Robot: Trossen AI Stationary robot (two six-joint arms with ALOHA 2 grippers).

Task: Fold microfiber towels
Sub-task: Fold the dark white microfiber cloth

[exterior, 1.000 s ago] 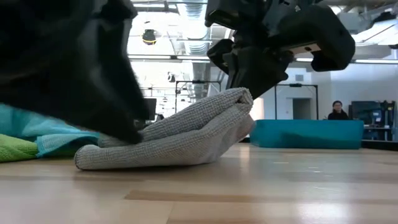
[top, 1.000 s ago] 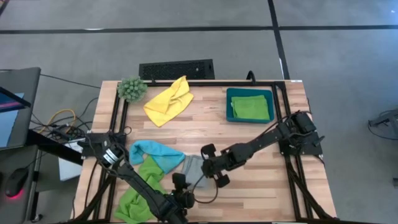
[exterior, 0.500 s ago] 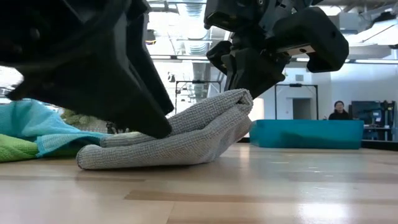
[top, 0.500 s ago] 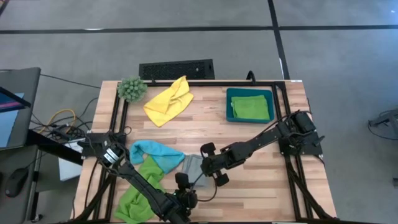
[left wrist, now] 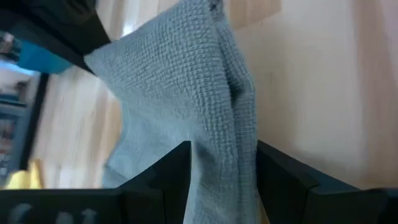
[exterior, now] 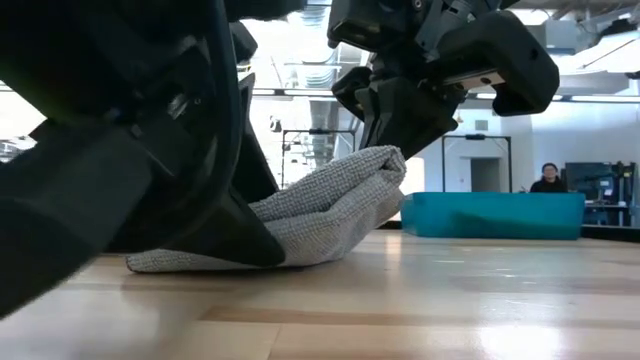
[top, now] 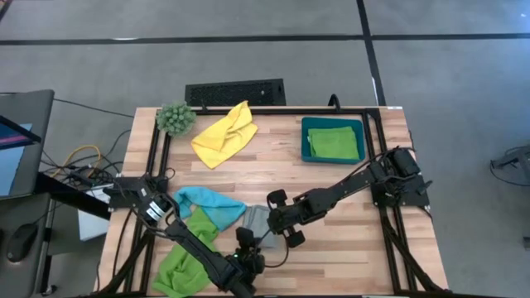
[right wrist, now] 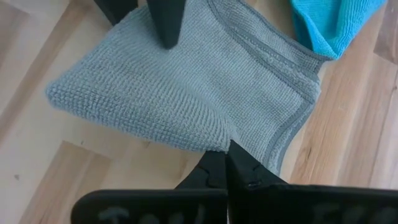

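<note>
So I'm mid-fold on the grey towel (top: 258, 222), which sits near the front edge of the desk (top: 331, 182), just beside the light blue towel (top: 207, 204) and the lime green towel (top: 184, 261).

Biggest worry: the whole half-made fold collapsing. My right fingers (right wrist: 225, 163) are pinched shut on one edge of the grey towel and hold that side lifted off the desk, so in the low view it's a propped-up wedge. If that pinch slips, or I pull sideways, the layers slide apart and it's back to a flat rag.

Next: my left fingers (left wrist: 224, 165) are partly open with the other end of the grey towel running between them. If they close on only the top layer, the fold skews; if they grab too deep, they bunch it up.

Smaller thing: the light blue towel touches the grey one at one corner, so dragging the grey one could tug it along.

Smallest: both arms are crowded over one small cloth, so a bump between them seems possible.
</note>
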